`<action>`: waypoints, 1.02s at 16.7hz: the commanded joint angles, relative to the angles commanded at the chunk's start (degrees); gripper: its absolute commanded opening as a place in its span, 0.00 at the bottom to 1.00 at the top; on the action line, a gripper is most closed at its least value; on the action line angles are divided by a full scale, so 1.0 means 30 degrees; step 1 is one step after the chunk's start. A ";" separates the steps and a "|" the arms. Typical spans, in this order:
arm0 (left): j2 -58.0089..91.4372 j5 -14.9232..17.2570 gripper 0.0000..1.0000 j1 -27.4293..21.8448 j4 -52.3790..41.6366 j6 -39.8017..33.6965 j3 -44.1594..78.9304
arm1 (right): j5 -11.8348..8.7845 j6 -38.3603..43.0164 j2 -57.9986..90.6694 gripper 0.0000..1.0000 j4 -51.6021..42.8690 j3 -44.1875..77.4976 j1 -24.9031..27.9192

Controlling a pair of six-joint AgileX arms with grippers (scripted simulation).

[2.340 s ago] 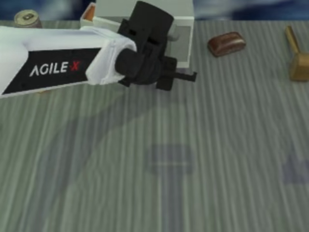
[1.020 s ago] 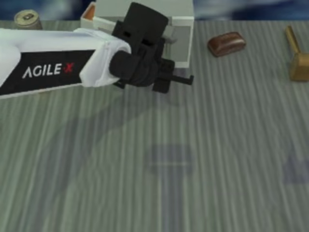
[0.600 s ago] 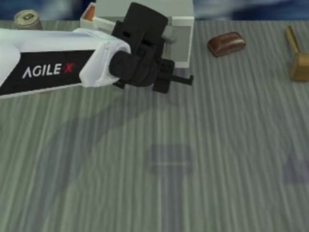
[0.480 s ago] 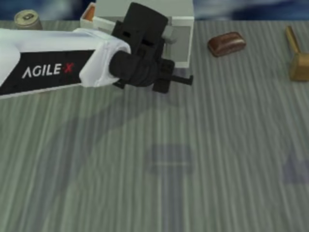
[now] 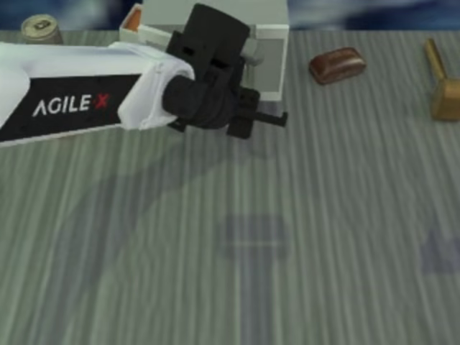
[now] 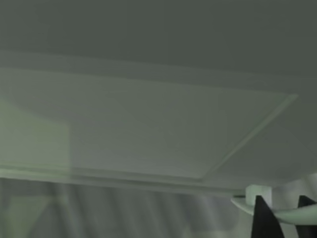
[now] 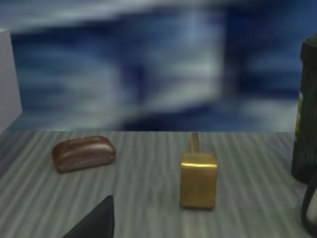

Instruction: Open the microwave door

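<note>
at the desk's far edge, left of centre: microwave | microwave door fills the left wrist view, its handle between the fingertips of the left hand | fingers spread around handle, closure cannot be told | right arm not visible from above

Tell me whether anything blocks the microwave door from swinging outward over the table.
Nothing visible does. The table in front of the microwave door is bare; the brown loaf and mallet lie off to the right. Only the left gripper is there, at the handle.
</note>
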 joint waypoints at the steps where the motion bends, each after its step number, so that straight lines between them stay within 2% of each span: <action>1: 0.0000 0.0000 0.00 0.0000 0.0000 0.0000 0.0000 | 0.0000 0.0000 0.0000 1.00 0.0000 0.0000 0.0000; 4: 0.0000 0.0000 0.00 0.0000 0.0000 0.0000 0.0000 | 0.0000 0.0000 0.0000 1.00 0.0000 0.0000 0.0000; 11: -0.0506 0.0715 0.00 0.0254 0.0319 0.0842 -0.0741 | 0.0000 0.0000 0.0000 1.00 0.0000 0.0000 0.0000; 17: -0.0508 0.0721 0.00 0.0256 0.0319 0.0851 -0.0749 | 0.0000 0.0000 0.0000 1.00 0.0000 0.0000 0.0000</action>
